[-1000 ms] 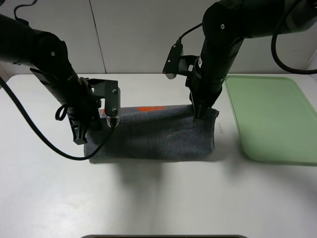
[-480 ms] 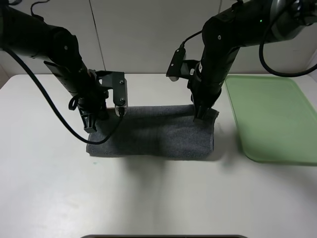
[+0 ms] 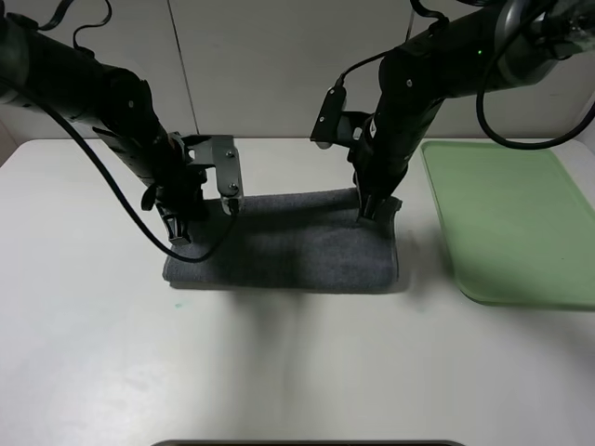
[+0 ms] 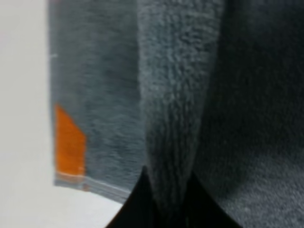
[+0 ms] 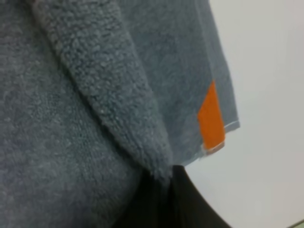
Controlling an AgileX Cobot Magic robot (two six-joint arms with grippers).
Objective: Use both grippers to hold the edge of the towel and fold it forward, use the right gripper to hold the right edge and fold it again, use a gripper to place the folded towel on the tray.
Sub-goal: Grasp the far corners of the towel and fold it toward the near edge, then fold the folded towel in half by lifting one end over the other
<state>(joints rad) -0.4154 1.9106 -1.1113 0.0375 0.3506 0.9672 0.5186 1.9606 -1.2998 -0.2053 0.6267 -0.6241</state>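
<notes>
The dark grey towel [image 3: 284, 246] lies folded double on the white table, a wide band. My left gripper [image 3: 178, 234] is shut on the towel's edge at its far left corner. At the far right corner my right gripper [image 3: 365, 214] is likewise shut on the edge. In the left wrist view a ridge of towel [image 4: 173, 118] is pinched in the black fingers [image 4: 137, 209], with the orange band [image 4: 70, 142] on the layer below. The right wrist view shows a pinched fold [image 5: 118, 95] and the orange band [image 5: 211, 118] beneath it. The pale green tray [image 3: 511, 223] sits to the right of the towel.
White table [image 3: 279, 372] stretches in front of the towel and to the left. A white wall stands behind the table. The tray's left rim [image 3: 435, 214] lies a short way from the right arm. A dark strip [image 3: 307, 443] shows at the near table edge.
Both grippers carried the held edge toward the far side and lower. The upper layer now covers the orange band seen from above, and the folded towel lies flatter.
</notes>
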